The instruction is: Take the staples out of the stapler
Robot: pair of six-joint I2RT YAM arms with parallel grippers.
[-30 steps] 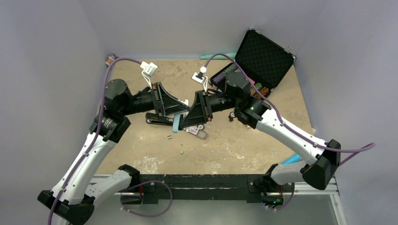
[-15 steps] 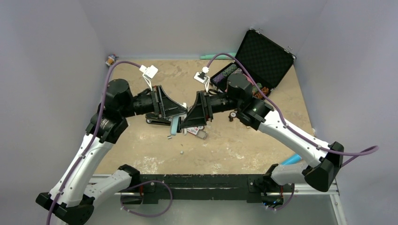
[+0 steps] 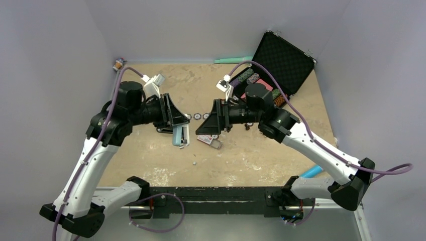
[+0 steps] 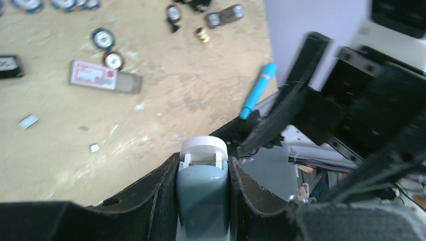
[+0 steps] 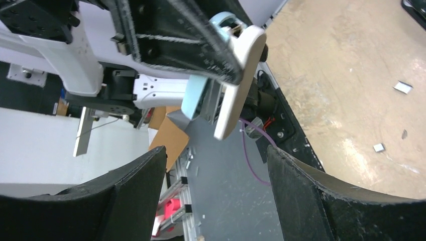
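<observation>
My left claw (image 4: 203, 173) is pinching the light-blue stapler (image 3: 162, 130); my spread right claw (image 5: 215, 155) has drawn back.

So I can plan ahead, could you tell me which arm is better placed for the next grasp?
Right: its pincer is open and empty, while the left pincer is shut on the light-blue stapler.
</observation>
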